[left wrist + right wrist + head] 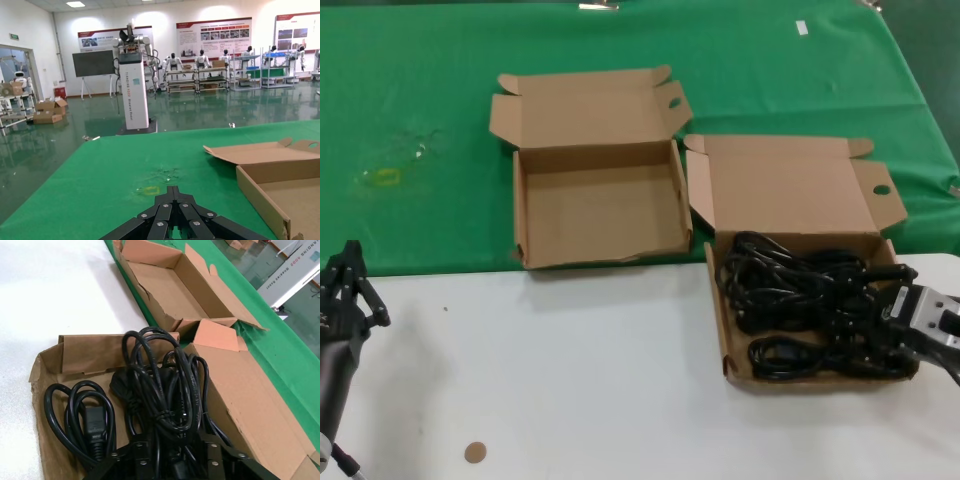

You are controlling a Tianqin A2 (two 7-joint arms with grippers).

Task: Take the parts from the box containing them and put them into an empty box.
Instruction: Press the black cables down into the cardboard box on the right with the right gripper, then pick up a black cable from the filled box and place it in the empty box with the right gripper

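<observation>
The parts (790,285), black coiled power cords, lie heaped in the box containing them (718,300) at the right, its lid (790,190) folded back. In the right wrist view the heap of parts (160,385) fills that box (50,360), with one separate coil (85,415) beside it. My right gripper (873,305) is down in the box from the right, open, its fingers (135,452) straddling cords of the heap. The empty box (600,215) stands to the left, a little farther back, and shows as the empty box (165,285) beyond the cords. My left gripper (350,262) is parked shut at the near left.
A green cloth (420,80) covers the far half of the table, with white surface (570,370) in front. A clear plastic scrap with a yellow spot (390,165) lies far left. A small brown disc (474,452) sits near the front edge.
</observation>
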